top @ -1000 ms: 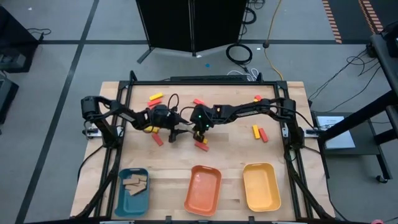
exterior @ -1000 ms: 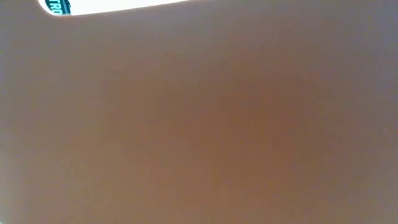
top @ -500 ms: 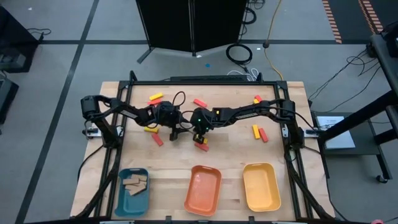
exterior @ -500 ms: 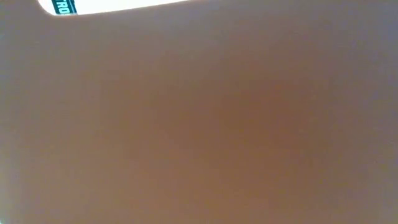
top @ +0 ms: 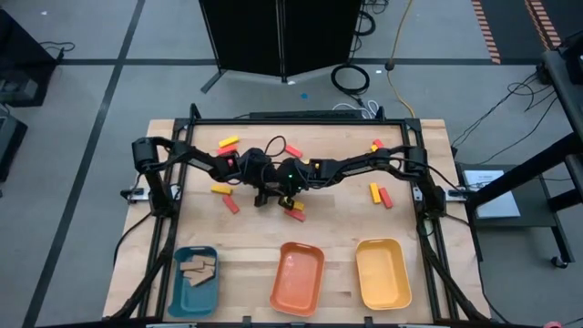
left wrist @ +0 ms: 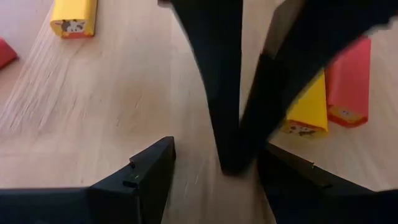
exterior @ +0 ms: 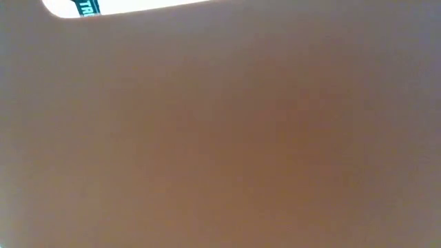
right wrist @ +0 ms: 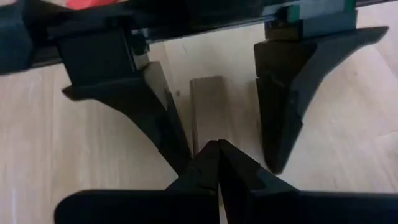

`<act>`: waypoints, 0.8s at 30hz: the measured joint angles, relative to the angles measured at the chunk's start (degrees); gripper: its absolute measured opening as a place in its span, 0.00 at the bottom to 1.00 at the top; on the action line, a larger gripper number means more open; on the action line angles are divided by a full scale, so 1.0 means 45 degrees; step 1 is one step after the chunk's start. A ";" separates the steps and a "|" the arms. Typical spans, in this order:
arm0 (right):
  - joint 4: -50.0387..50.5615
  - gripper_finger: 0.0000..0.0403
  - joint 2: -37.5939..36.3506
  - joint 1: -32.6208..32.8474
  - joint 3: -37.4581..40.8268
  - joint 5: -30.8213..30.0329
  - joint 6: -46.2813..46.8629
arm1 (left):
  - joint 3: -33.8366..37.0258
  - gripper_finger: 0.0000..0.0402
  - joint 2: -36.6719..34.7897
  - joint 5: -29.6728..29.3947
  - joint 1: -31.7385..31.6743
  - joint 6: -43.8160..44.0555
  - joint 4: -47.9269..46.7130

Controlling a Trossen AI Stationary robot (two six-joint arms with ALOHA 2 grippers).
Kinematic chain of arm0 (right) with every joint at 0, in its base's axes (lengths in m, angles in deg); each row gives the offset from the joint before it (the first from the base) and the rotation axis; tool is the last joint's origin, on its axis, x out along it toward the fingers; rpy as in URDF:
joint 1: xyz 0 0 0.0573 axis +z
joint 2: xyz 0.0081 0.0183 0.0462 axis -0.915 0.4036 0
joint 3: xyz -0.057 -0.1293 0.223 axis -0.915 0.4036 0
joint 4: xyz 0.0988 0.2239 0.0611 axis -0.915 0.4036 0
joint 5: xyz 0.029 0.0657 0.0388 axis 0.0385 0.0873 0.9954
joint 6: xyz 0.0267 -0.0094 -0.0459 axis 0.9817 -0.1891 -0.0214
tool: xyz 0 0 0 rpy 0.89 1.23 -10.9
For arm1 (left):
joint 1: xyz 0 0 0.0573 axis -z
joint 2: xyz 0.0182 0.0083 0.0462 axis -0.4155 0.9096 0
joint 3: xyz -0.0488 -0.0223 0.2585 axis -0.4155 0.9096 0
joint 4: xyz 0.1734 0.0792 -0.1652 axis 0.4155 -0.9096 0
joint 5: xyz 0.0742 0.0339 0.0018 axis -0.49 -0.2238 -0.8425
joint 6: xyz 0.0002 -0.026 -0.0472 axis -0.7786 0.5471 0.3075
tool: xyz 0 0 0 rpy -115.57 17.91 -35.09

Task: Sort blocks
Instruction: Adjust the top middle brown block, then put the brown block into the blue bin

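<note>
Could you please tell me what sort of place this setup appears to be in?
Probably a robotics lab or workshop. A wooden table in a black frame stands on grey tiled floor with taped lines; loose cables lie by a dark partition, and more equipment sits at the edges.

You have a blue tray [top: 195,290], an orange tray [top: 301,277] and a yellow tray [top: 383,273] along the wooden table's [top: 419,191] near edge.

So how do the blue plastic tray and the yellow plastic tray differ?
The blue rounded plastic tray holds tan wooden blocks; the yellow rounded plastic tray shows none. Blue sits on the left arm's side, yellow on the right's. Both are rounded rectangles of similar size.
</note>
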 joint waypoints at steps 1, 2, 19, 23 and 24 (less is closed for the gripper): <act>0.0025 0.00 0.0000 -0.0019 0.0004 -0.0008 -0.0105 | -0.0005 0.55 -0.0005 -0.0010 0.0033 0.0010 -0.0147; 0.0026 0.00 -0.0002 -0.0030 0.0008 0.0001 -0.0220 | 0.0009 0.53 -0.0077 -0.0034 0.0057 0.0000 -0.0362; 0.2128 0.00 -0.2149 -0.0433 0.0073 -0.0881 -0.1513 | 0.0020 0.21 -0.0523 -0.0404 0.0044 0.0190 -0.1198; 0.3014 0.00 -0.2623 -0.0419 0.0071 -0.1683 -0.1402 | 0.0108 0.21 -0.1713 -0.0328 0.0058 0.0420 -0.2650; 0.3090 0.00 -0.2737 -0.0389 0.0124 -0.1870 -0.1431 | 0.0151 0.21 -0.2159 -0.0196 0.0073 0.0464 -0.3231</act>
